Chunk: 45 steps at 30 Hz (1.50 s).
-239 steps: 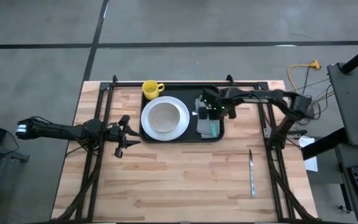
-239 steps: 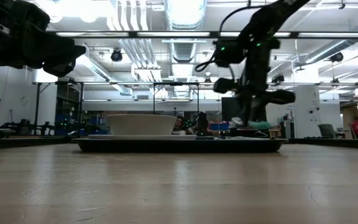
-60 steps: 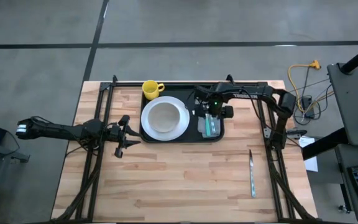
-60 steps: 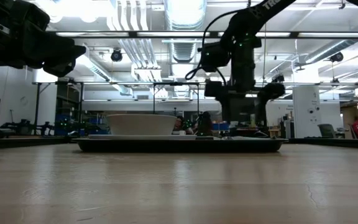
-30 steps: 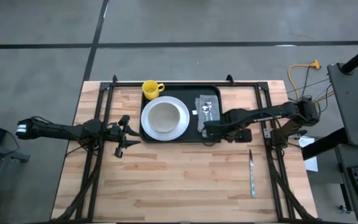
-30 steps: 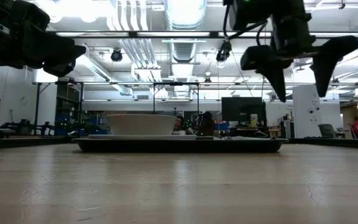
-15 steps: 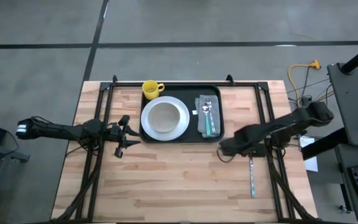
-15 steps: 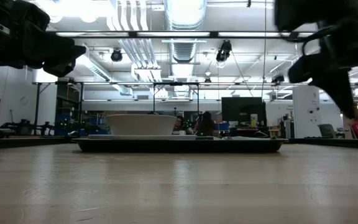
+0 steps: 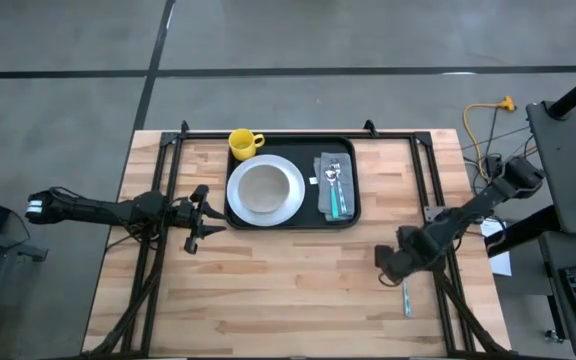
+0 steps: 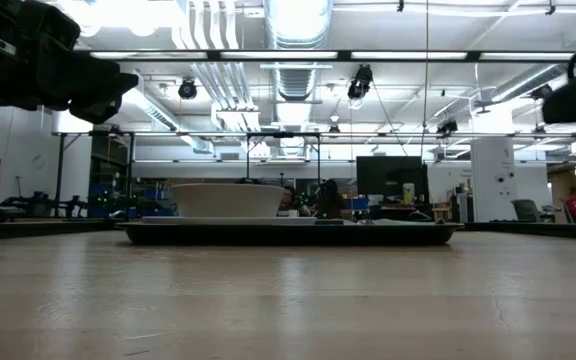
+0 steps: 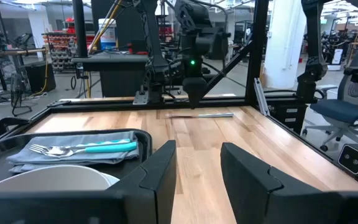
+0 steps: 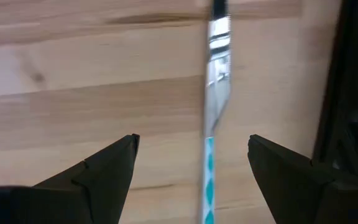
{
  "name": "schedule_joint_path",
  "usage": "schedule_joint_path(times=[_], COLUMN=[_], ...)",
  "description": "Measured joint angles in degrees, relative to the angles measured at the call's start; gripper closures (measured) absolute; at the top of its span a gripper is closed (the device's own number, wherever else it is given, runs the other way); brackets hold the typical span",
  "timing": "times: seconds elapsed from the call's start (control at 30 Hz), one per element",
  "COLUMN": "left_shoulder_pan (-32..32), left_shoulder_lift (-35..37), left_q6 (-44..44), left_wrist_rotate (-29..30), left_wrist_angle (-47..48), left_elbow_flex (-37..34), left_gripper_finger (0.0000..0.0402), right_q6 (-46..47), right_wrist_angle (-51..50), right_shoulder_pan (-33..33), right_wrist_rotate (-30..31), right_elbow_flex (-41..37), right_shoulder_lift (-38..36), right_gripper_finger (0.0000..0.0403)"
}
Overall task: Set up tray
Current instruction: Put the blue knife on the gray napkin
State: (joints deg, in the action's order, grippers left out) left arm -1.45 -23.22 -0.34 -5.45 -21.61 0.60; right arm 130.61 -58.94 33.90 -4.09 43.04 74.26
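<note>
Black tray (image 9: 293, 222) is sitting mid-counter while the open right pincer (image 12: 191, 168) is hovering over the knife (image 9: 405, 293), blade lengthwise between its fingers, left pincer (image 9: 196, 208) waiting open.

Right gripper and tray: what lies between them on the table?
Only bare wood, as the high view shows. The right gripper hangs open over the knife, apart from the tray.
</note>
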Motion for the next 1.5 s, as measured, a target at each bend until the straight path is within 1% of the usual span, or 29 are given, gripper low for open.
schedule_joint_path(times=[0.13,0.33,0.47,0.6,0.7,0.93,1.27,1.37,1.5], left_shoulder_pan=[0.00,0.00,0.00,-0.01,0.00,-0.01,-0.02,0.00,0.00], left_shoulder_lift=[-0.02,-0.02,-0.02,0.00,-0.02,0.00,-0.01,-0.02,0.00], left_q6=[0.00,-0.01,-0.01,0.00,0.00,-0.01,0.00,0.00,0.00], left_wrist_rotate=[0.00,0.00,0.00,0.00,0.00,0.00,-0.01,0.00,0.00], left_wrist_angle=[0.01,-0.01,-0.01,-0.01,-0.01,0.00,-0.01,-0.01,-0.01], left_elbow_flex=[0.01,0.00,0.00,0.04,0.00,0.02,0.02,0.02,0.02], left_gripper_finger=[0.0294,0.0294,0.0294,0.0294,0.0294,0.0294,0.0294,0.0294,0.0294], right_q6=[5.07,6.59,10.06,10.80,10.90,11.54,11.30,11.40,11.49], right_wrist_angle=[0.61,5.38,6.20,8.63,10.89,20.67,21.46,21.53,21.65], right_shoulder_pan=[4.10,8.72,11.02,13.05,13.83,14.20,14.20,14.20,14.20], right_wrist_rotate=[0.21,-0.09,-0.69,-0.54,-0.46,-1.99,-2.00,-1.99,-2.01], right_elbow_flex=[-0.16,-0.21,-0.23,-0.56,-1.76,-7.19,-8.01,-8.17,-8.19], right_shoulder_lift=[2.91,7.14,8.53,8.70,8.70,8.34,7.49,7.48,7.48], right_gripper_finger=[0.0108,0.0108,0.0108,0.0108,0.0108,0.0111,0.0114,0.0124,0.0148])
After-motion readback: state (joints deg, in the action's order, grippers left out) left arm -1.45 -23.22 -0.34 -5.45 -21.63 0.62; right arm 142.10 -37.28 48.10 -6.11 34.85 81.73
